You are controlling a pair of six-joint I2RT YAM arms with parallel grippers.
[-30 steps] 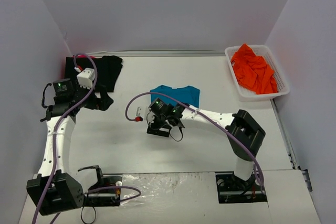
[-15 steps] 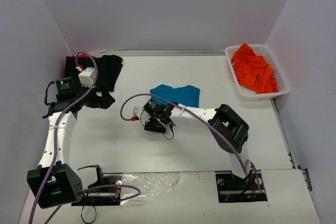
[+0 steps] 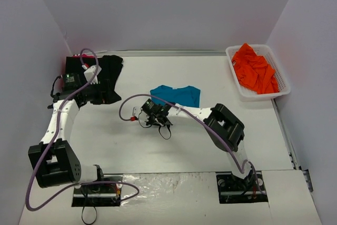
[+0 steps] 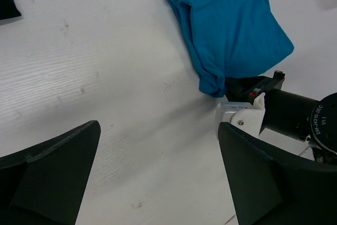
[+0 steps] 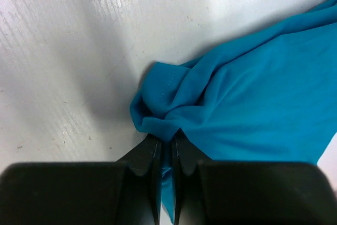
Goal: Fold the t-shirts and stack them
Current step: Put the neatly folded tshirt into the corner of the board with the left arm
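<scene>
A teal-blue t-shirt (image 3: 176, 95) lies crumpled at the middle of the table. My right gripper (image 3: 151, 111) is at its near-left corner, and in the right wrist view it (image 5: 166, 140) is shut on a bunched fold of the teal cloth (image 5: 253, 104). My left gripper (image 3: 103, 96) hangs open by the near edge of a black t-shirt (image 3: 109, 69) at the back left. Its fingers (image 4: 52, 162) stand wide apart over bare table, with the teal t-shirt (image 4: 231, 30) ahead of them. Orange t-shirts (image 3: 255, 69) fill the basket.
The white slotted basket (image 3: 263, 96) stands at the back right, against the right wall. Purple cables loop off both arms, one beside the right gripper. White walls close in the table on the left, back and right.
My right gripper has come down on the teal shirt's corner and shut on it. The left arm has sunk a little, near the black shirt, its gripper still open.
</scene>
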